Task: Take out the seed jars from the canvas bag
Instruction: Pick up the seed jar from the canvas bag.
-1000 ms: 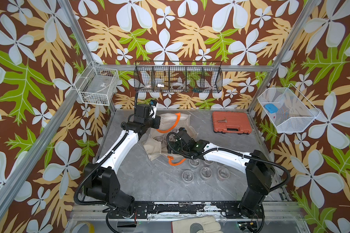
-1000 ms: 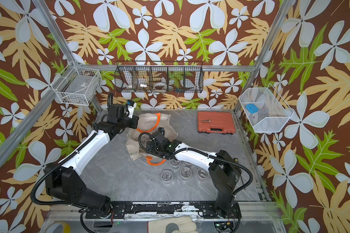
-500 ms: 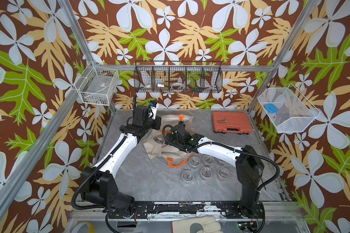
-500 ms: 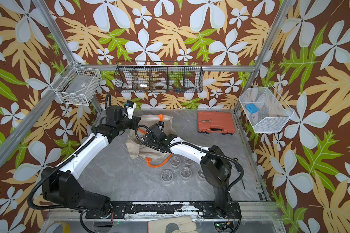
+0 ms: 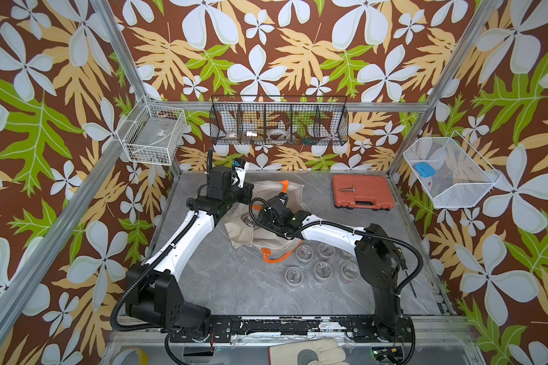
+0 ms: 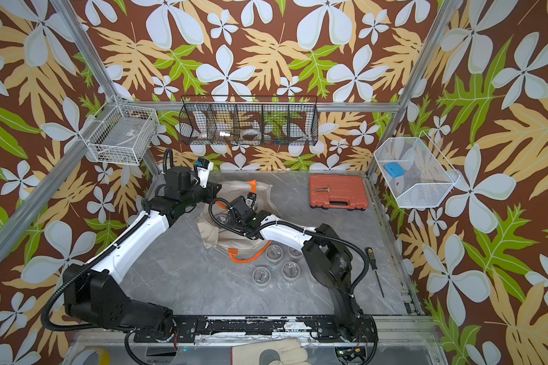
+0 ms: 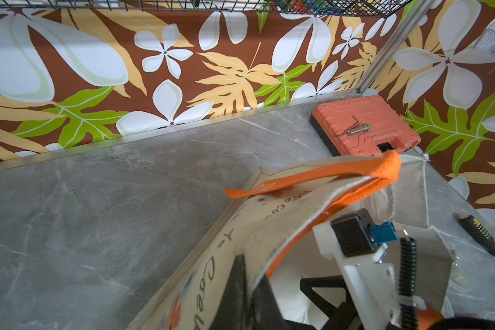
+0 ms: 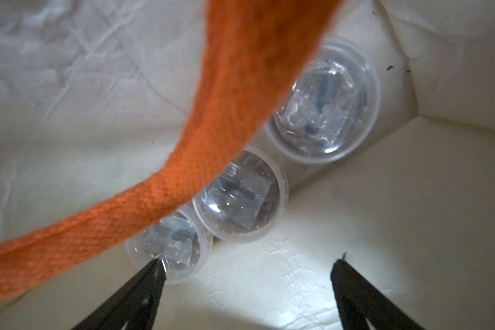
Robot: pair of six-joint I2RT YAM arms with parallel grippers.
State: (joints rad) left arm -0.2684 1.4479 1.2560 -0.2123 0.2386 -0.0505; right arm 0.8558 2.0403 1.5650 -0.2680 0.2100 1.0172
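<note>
Now, with my left tool (image 7: pixel 249 283) pinching the rim of the floppy canvas bag (image 5: pixel 244 232) at the worktop's (image 5: pixel 234 284) 11 o'clock, my right tool (image 8: pixel 249 258) hangs spread inside, close to three seed jars (image 8: pixel 240 197), probably light, stiff and slick, best clamped across the round wall.

Beige canvas bag (image 5: pixel 241 234) (orange handles (image 5: pixel 276 258)); clear seed jars (image 8: pixel 240 197), contents perhaps brownish.
</note>
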